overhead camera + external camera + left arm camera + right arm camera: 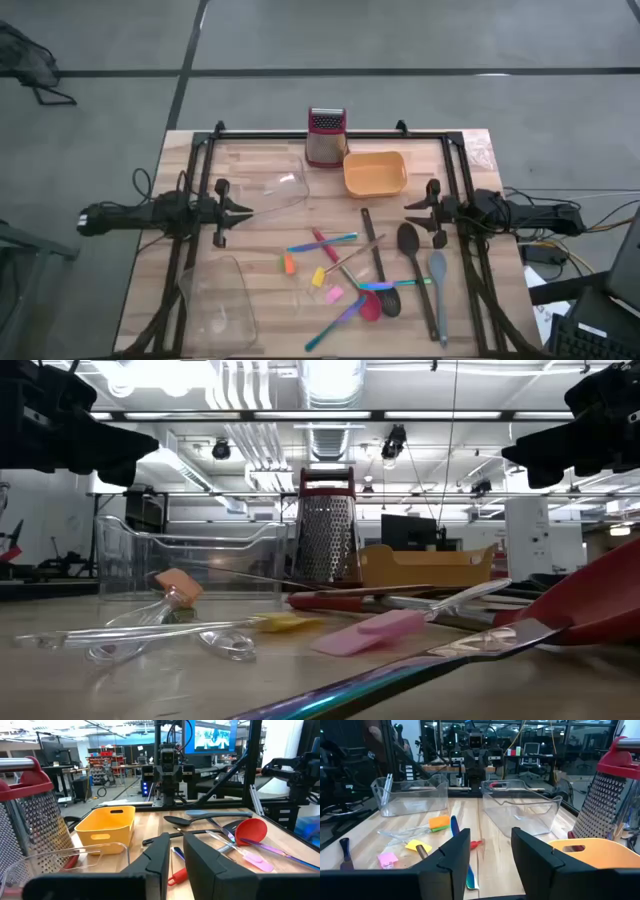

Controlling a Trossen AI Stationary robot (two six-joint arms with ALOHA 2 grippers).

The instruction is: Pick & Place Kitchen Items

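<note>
The kitchen items lie loose on the wooden table's middle and near part: thin blue-green and purple sticks [322,243], an orange piece [289,264], a yellow piece [318,277], a pink piece [334,294], a black spoon [409,240], a grey spatula [438,272], a black slotted spatula [386,292] and a red spoon [369,306]. My left gripper [250,210] [176,857] hovers level at the table's left, fingers a narrow gap apart, nothing between them. My right gripper [407,207] [491,852] hovers level at the right, open and empty. Both point toward the table's middle.
A steel box grater with a red top [325,135] stands at the far edge, an orange tray [374,173] beside it. One clear tub [275,190] sits just ahead of my left gripper, another [220,300] at the near left. Mostly bare wood lies between the grippers.
</note>
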